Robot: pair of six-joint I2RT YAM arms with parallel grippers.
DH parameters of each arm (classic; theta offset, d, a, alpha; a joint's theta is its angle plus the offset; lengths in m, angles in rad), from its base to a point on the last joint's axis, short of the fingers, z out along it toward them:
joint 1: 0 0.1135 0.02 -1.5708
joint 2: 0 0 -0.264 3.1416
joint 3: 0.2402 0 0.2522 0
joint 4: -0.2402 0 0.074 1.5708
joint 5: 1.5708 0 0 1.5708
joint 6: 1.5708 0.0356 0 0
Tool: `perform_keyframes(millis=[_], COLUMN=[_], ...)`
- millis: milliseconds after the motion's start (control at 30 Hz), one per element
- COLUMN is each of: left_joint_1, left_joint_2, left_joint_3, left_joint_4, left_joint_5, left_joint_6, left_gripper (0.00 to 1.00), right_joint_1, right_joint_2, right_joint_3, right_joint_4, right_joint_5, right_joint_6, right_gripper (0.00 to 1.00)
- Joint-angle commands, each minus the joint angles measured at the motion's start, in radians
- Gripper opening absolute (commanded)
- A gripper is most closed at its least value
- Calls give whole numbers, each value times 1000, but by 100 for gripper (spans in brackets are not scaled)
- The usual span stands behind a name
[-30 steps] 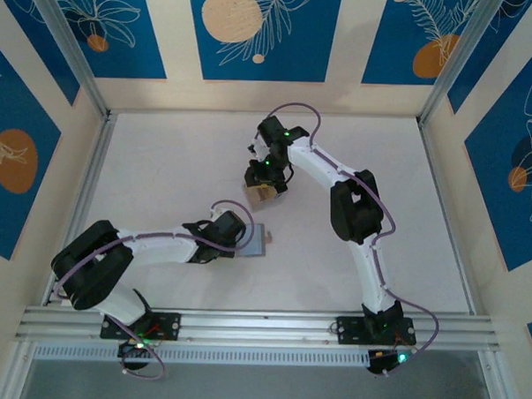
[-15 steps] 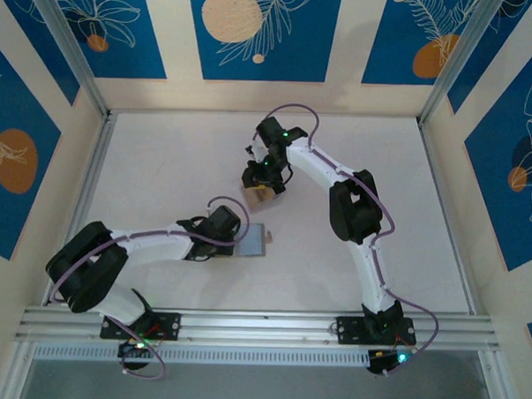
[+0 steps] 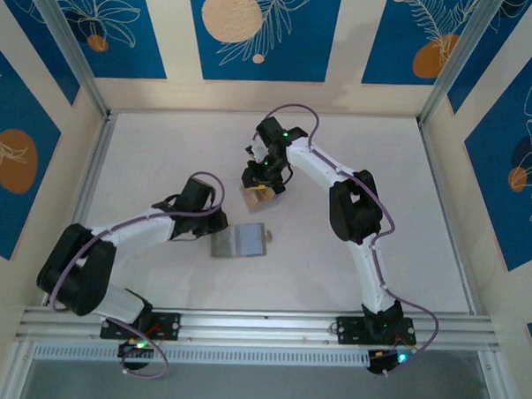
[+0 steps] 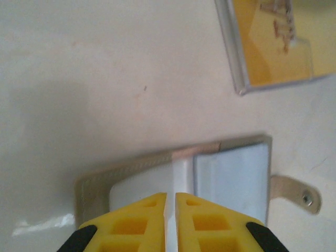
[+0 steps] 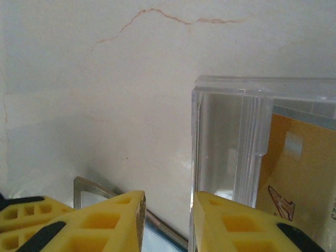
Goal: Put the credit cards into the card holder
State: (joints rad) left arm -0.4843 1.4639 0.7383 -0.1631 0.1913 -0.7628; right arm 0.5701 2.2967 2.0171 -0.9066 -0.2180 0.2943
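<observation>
Lying flat: squarish card holder (image 4: 231,178), pale-blue inside.

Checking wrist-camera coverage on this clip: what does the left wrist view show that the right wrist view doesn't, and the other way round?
Left wrist, not right: the open card holder's snap tab jutting from one side. Right wrist, not left: the stepped side wall of the clear case seen close, and a thin brownish crack line on the white surface beyond. Both: the clear case with a yellow card inside, and at least a corner of the card holder.
</observation>
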Motion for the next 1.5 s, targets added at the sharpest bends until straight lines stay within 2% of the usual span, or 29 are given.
perform_keyframes(millis=[0, 133, 267, 600, 800, 1033, 1233, 1467], left_joint_1=[39, 64, 65, 75, 78, 78, 78, 78], left_joint_2=[91, 238, 351, 454, 453, 445, 444, 444], left_joint_3=[78, 164, 224, 243, 248, 245, 245, 245], left_joint_4=[102, 178, 213, 270, 263, 267, 266, 269], left_joint_5=[134, 208, 217, 210, 209, 208, 210, 214], left_joint_6=[-48, -101, -122, -133, -124, -123, -121, -119], left_gripper=[11, 9, 7, 6, 6, 6, 6, 6], right_joint_1=[10, 10, 7, -11, 3, 24, 48, 54], right_joint_2=[24, 23, 20, 7, -101, -47, 5, 61], right_joint_3=[10, 6, -7, -66, -91, 19, 82, 159], right_joint_4=[-36, -35, -24, -1, -9, -117, -145, -187], right_joint_5=[-34, -51, -83, -167, 42, 215, 285, 323], right_joint_6=[-8, -1, 19, 41, 22, -12, -22, -26], right_gripper=[32, 32, 33, 31, 31, 25, 22, 25])
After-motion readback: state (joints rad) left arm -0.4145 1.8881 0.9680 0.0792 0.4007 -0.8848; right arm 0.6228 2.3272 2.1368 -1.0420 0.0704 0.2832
